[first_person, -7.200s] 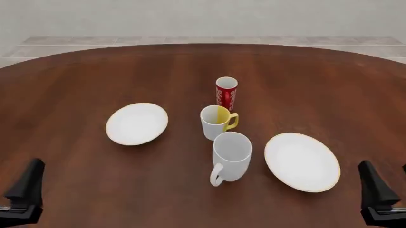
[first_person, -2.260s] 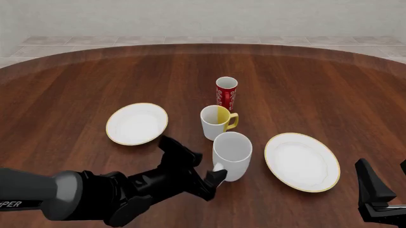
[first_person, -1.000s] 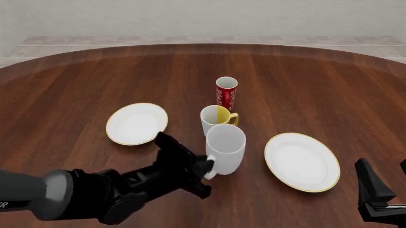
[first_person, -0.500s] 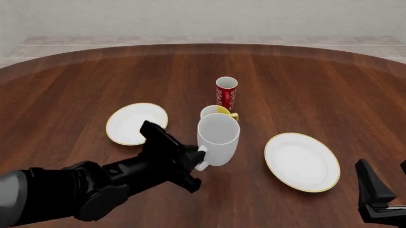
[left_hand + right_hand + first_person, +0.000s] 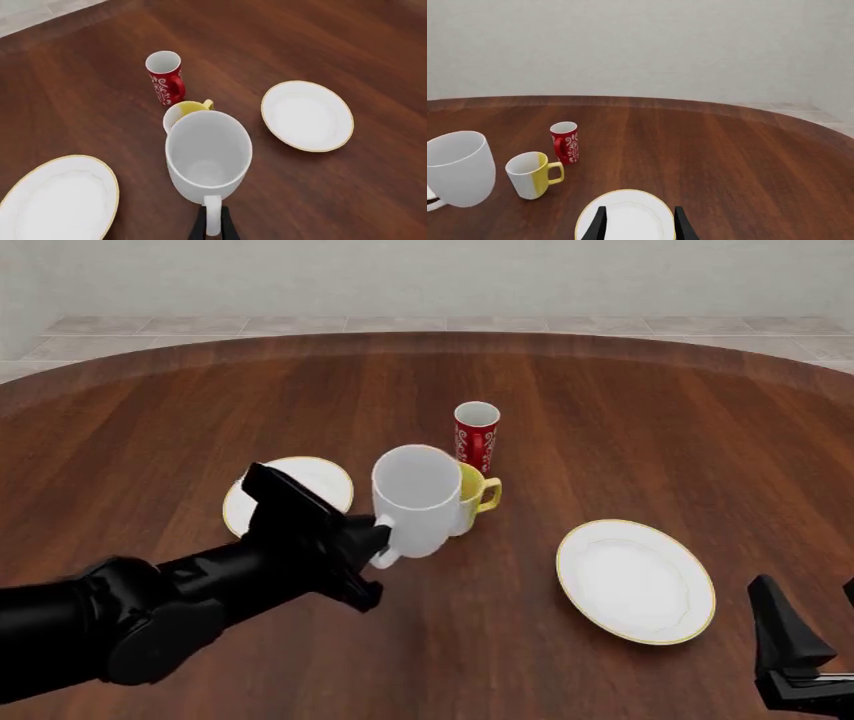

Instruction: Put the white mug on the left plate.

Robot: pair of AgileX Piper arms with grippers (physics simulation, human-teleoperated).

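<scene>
Since half a second ago the tall, plain all-white mug with its white loop handle (image 5: 418,499) has travelled left and a little higher, and it now covers less of the smaller white mug with the yellow handle (image 5: 477,499) behind it. The left gripper (image 5: 363,545) pinches the mug by its handle; in the left wrist view the two dark fingers sit tight on either side of the white loop (image 5: 211,223). The mug appears clear of the wooden table (image 5: 641,420), though no view shows its base plainly.

This is the carrying step: the mug is lifted and on its way to the smaller round white plate with the thin gold rim (image 5: 320,477), which is partly hidden behind the gripper in the front view. The mug hangs just to the right of that plate. The next move calls for a further shift left until the mug's base is over the plate's middle, then a level descent before letting go.

The right gripper (image 5: 635,224) rests spread, to the right of the larger gold-rimmed white plate (image 5: 634,580). A slim red patterned cup (image 5: 475,435) stands behind the mugs.
</scene>
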